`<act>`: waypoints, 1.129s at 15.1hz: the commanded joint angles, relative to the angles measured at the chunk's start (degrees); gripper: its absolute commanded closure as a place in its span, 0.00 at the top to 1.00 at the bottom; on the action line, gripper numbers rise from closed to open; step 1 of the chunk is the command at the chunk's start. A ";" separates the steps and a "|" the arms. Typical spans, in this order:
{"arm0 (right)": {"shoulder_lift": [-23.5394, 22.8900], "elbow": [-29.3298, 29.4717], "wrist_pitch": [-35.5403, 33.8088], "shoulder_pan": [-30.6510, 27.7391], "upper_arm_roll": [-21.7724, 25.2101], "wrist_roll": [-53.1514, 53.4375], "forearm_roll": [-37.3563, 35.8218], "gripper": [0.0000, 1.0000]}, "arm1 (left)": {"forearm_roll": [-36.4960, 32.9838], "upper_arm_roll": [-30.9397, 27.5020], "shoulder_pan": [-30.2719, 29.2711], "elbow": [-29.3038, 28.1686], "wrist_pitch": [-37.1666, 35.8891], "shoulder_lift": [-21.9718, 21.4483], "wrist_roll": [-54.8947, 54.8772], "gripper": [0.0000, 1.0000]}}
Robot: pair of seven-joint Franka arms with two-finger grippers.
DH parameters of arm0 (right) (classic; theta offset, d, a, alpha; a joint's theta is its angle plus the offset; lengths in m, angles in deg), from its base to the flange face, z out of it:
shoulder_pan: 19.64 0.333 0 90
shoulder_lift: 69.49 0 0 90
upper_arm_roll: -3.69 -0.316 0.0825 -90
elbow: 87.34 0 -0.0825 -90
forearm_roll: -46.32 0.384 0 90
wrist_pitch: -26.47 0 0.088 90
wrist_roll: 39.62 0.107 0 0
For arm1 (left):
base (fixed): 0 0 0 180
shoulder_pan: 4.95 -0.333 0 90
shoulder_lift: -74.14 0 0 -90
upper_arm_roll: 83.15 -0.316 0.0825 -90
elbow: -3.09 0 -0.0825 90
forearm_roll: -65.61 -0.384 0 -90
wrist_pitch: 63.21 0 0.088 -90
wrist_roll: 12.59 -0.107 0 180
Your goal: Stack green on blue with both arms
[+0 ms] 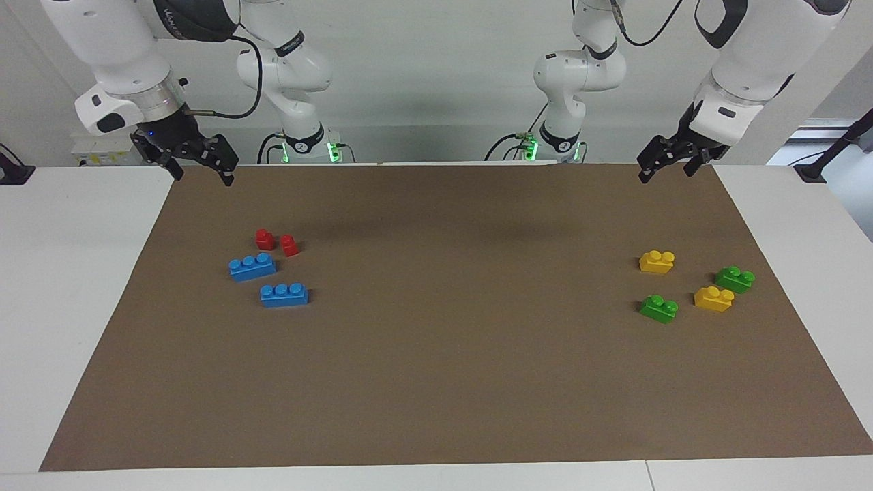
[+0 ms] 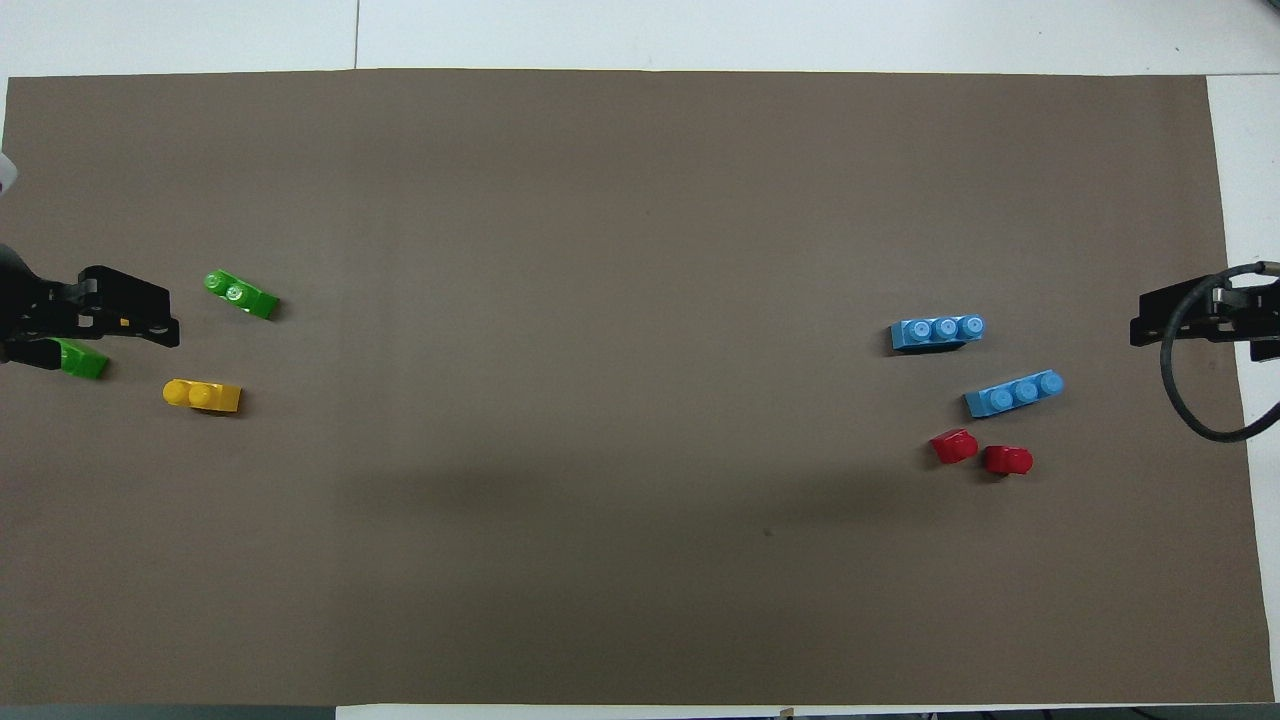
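Raised over the brown mat's [image 1: 436, 382] edge at the right arm's end: right gripper [image 1: 202, 176], fingers apart, empty. Just past two red bricks [image 1: 264, 239], studs up: nearer blue brick [image 1: 253, 266], long axis along the table's length, slightly slanted; farther blue brick [image 1: 284, 294] just beside it, almost parallel, not touching. Wide bare mat across the middle. Toward the left arm's end, studs up: farther green brick [image 1: 659, 308] and nearer green brick [image 1: 734, 279], both long axes slanted, apart, mixed with two yellow bricks [image 1: 657, 262]. Over that mat edge: left gripper [image 1: 670, 170], fingers apart, empty. Round labels on the arm bases, unreadable.
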 commanded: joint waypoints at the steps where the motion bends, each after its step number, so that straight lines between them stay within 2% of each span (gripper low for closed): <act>1: -0.26 0.39 0.34 -0.72 -0.23 -1.58 -1.26 1.00 | 0.32 -0.53 0.40 -1.49 1.04 -1.41 -0.27 1.00; 11: -0.17 0.21 -0.01 -0.64 -0.23 -1.15 -1.26 1.00 | 0.41 -0.44 0.84 -1.49 1.92 -2.73 0.88 1.00; 17: -0.08 -0.32 2.09 -0.72 -0.05 -1.23 -1.09 1.00 | 0.41 -0.45 0.40 -1.49 2.27 -3.61 0.96 1.00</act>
